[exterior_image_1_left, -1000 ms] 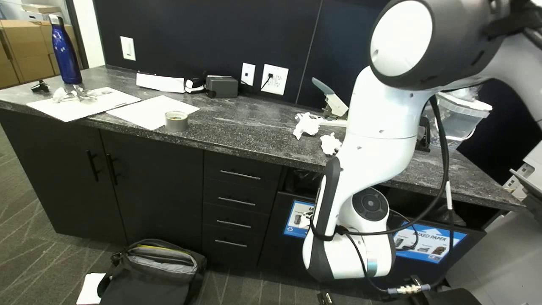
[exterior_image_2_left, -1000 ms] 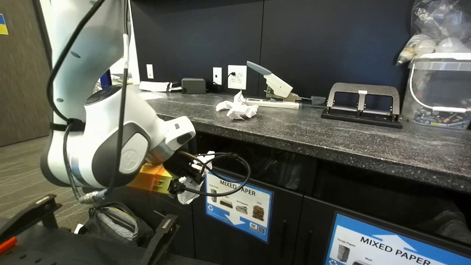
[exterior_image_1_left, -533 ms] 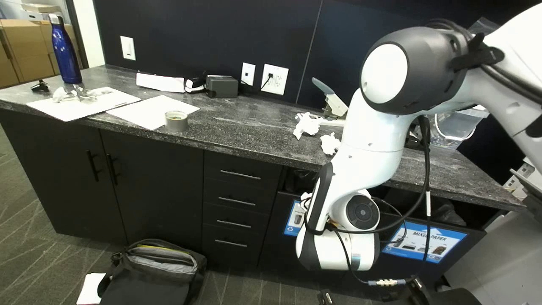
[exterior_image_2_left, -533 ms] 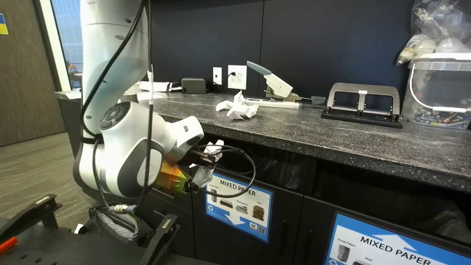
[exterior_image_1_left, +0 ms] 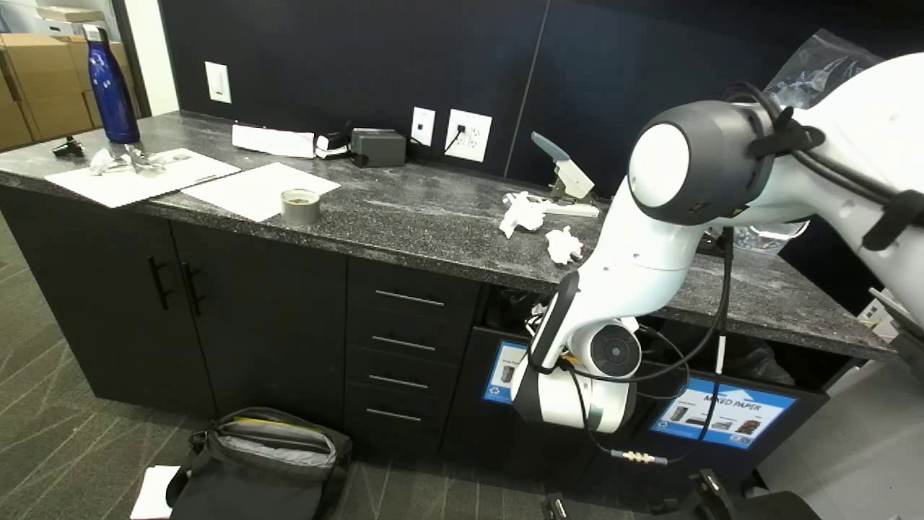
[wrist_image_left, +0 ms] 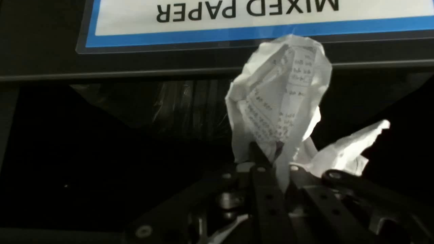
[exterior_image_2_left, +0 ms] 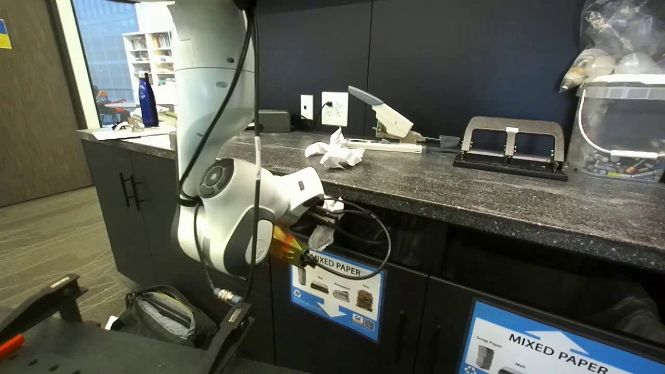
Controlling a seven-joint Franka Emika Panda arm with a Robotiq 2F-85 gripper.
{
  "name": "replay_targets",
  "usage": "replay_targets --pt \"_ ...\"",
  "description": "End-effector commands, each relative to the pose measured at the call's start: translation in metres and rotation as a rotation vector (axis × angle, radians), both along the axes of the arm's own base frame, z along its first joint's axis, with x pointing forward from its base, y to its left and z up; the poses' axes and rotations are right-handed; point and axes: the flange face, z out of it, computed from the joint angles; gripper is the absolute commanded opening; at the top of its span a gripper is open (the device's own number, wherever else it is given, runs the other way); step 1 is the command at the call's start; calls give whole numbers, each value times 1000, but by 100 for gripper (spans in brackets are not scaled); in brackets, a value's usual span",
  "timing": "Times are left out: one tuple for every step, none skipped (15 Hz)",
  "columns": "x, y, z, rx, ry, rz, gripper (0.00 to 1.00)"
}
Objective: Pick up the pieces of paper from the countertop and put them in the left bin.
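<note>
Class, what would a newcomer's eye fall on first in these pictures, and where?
The white robot arm in front of the countertop dominates, its gripper holding crumpled paper by the left bin. Blue-and-white labels stand out below the countertop; a blue bottle stands at its left end in an exterior view.

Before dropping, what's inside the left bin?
The wrist view shows clear plastic just inside the left bin. The paper in the pincer hides part; deeper in is too dark to tell.

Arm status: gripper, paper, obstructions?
Gripper shut on paper scrap, near left bin. Two more scraps on countertop, by stapler. No blockage seen; cable loop close.
</note>
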Motion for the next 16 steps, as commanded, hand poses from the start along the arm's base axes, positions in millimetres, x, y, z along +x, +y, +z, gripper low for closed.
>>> replay_targets --pt "23 -12 -16 22 -74 -26 1" --pt "27 -14 -19 29 -82 -33 1" --pt "31 -17 -22 36 -90 -39 1" --pt "35 -20 -26 39 -97 -44 1" --pt "40 -22 -29 45 -100 -49 1" --pt "45 -23 -31 50 -104 -51 1" --pt "49 -24 -34 54 -109 -53 1" --pt "55 -25 -37 55 -113 -52 1" --pt "60 -25 -38 55 -117 -51 1" --pt "64 -26 -41 55 -119 -49 1" --pt "69 -27 -43 56 -118 -48 1" --pt "73 -27 -44 58 -120 -48 1" --pt "77 -27 -46 59 -122 -48 1" --pt "80 -28 -48 60 -125 -48 1" --pt "84 -29 -49 61 -125 -50 1" --pt "87 -30 -50 62 -129 -52 1"
